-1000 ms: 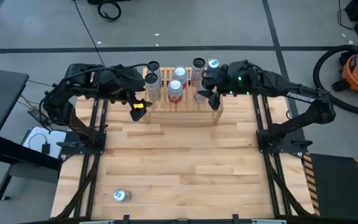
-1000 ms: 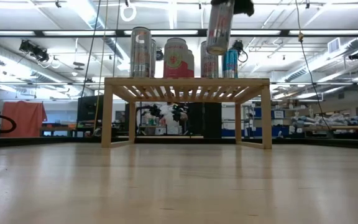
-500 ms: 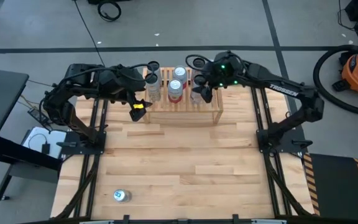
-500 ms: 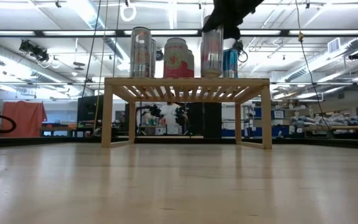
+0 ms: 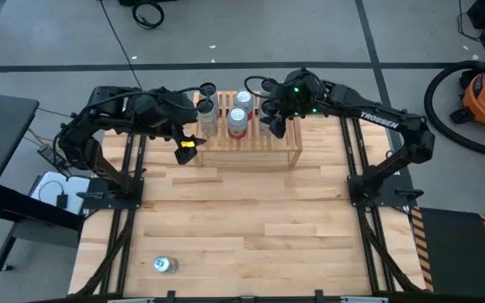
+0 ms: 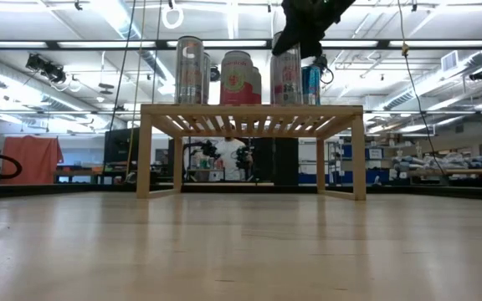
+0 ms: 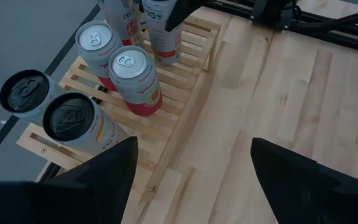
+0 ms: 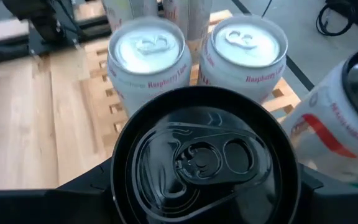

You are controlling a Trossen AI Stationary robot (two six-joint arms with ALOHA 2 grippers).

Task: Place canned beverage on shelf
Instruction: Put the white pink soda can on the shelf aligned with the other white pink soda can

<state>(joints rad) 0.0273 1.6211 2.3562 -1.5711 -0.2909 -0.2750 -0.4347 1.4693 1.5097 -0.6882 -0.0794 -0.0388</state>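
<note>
right gripper [image 5: 269,123]: clamped on can [image 8: 197,155], bottom on shelf [image 6: 252,113] | left gripper [image 5: 189,145]: open, beside shelf's left end

pale slatted natural-wood shelf [image 5: 251,150] matt; glossy black-topped metal can [image 8: 204,160]; light plank-wood desk [image 5: 251,227] smooth, faintly sheened.

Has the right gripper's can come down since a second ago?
Yes. In the low view the can held by the right gripper has dropped onto or just above the shelf, level with its neighbours.
</note>
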